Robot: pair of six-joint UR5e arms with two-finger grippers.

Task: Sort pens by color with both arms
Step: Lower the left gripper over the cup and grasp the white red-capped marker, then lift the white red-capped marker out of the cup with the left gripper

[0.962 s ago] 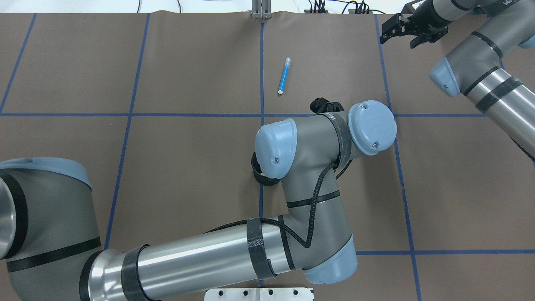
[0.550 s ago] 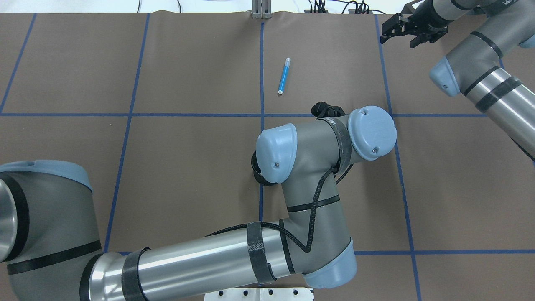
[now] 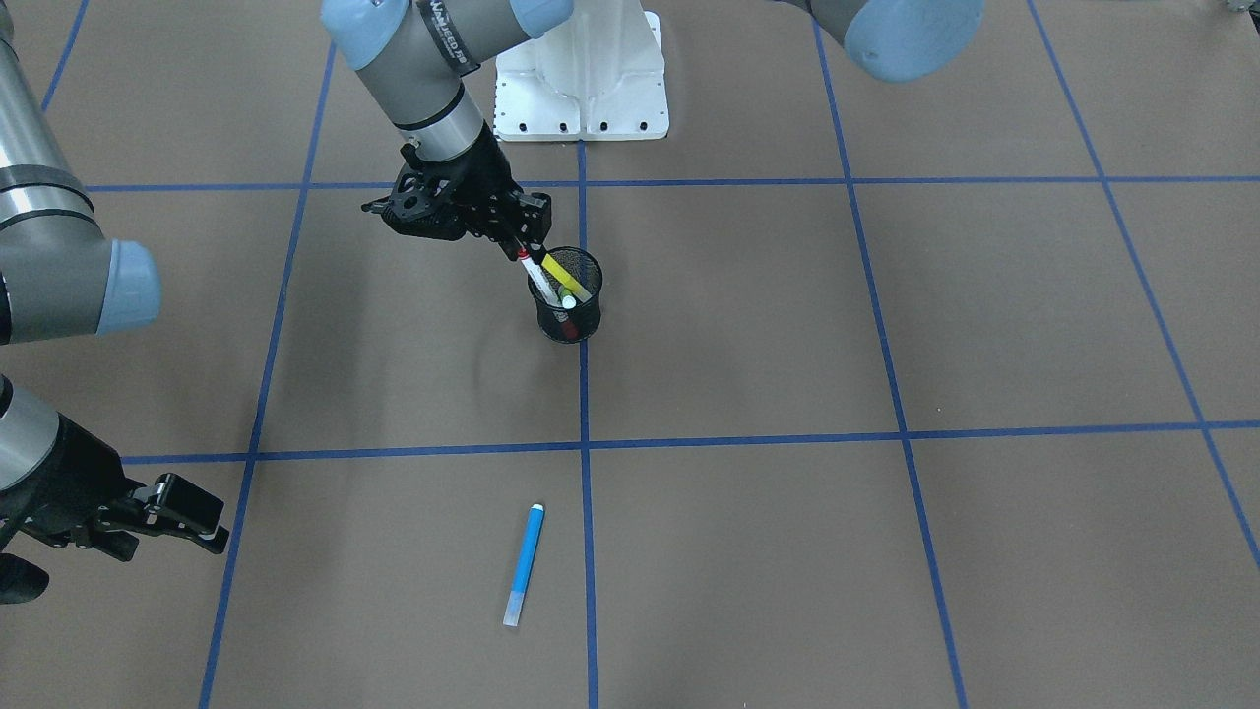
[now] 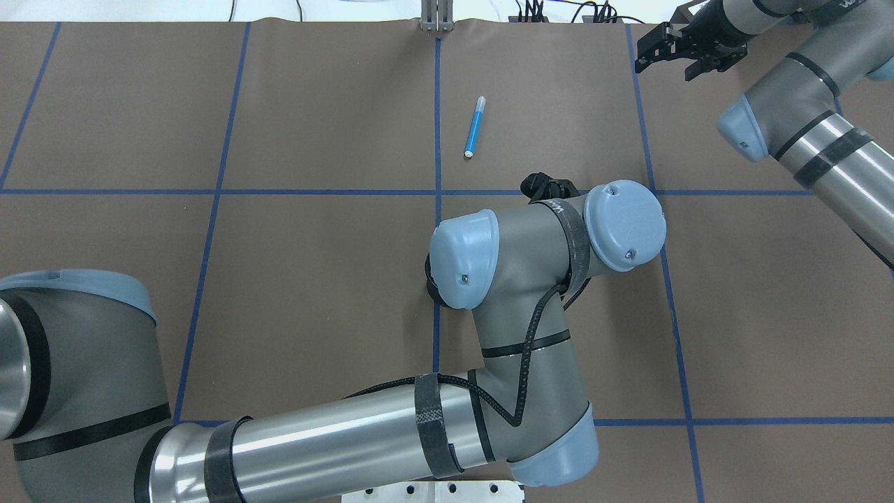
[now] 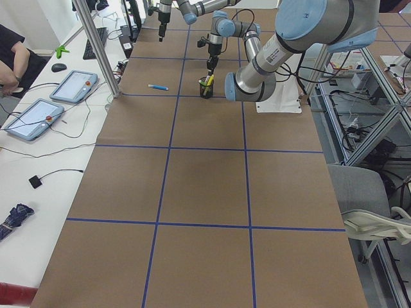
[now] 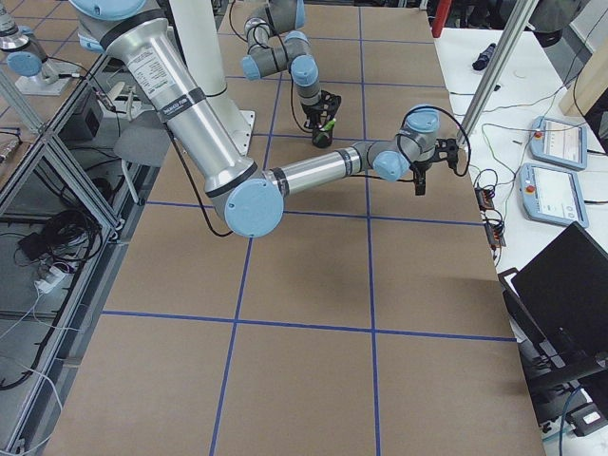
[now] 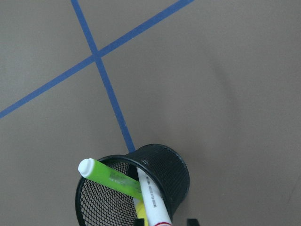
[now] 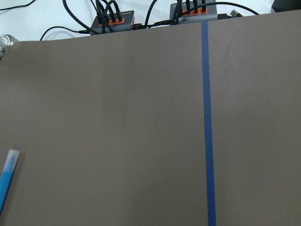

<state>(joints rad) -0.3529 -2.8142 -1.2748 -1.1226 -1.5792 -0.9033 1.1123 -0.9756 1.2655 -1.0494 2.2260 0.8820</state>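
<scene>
Left gripper (image 3: 525,249) hidden overhead, cup (image 3: 566,321) barely showing

From the front-facing camera I see a brown tabletop (image 3: 886,325) marked into squares by blue tape lines (image 3: 748,436). A black mesh cup (image 3: 568,313) stands upright near the middle, its base meeting the central line. At 12 o'clock from the cup, well apart, the white base (image 3: 583,98) sits bolted at the tabletop's edge. At 6 o'clock from the cup a blue pen (image 3: 523,563) lies flat just beside that line, its pale cap pointing toward 6.
</scene>
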